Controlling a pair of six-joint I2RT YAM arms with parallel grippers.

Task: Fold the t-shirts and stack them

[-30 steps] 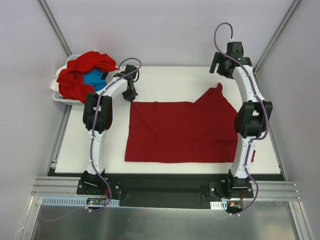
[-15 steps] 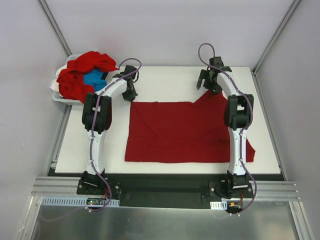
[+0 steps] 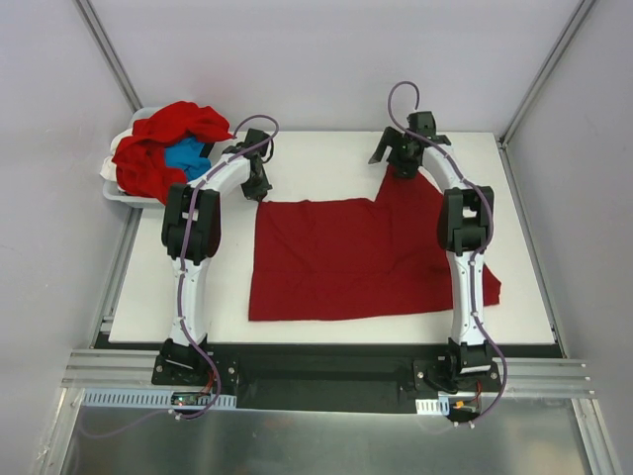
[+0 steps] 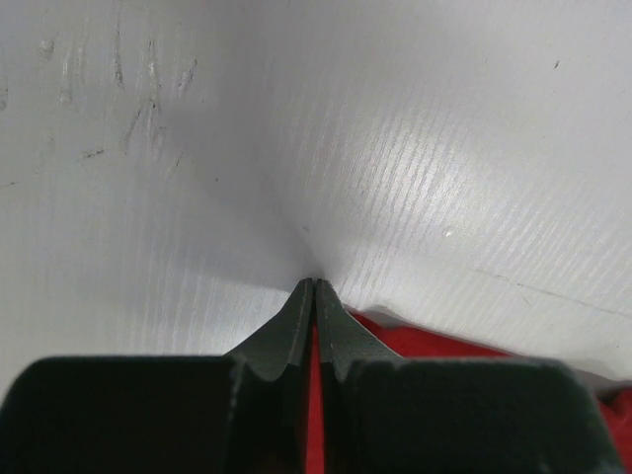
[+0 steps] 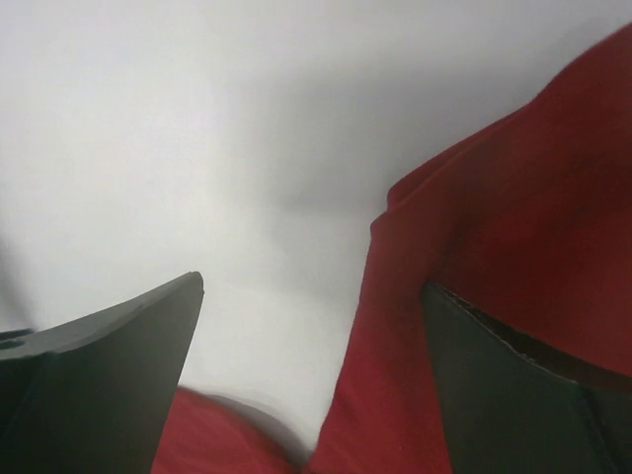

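The right gripper (image 3: 393, 163), jaws spread wide, has been brought left to the far edge of the flat deep-red cloth t-shirt (image 3: 346, 257); the left gripper (image 3: 259, 188) is kept clenched.

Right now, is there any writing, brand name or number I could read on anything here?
No readable text. The flat deep-red cloth t-shirt, the heaped red and blue shirts in the white bin, the white table and the white arms show none; the small coloured parts at the arm bases are too tiny to read.
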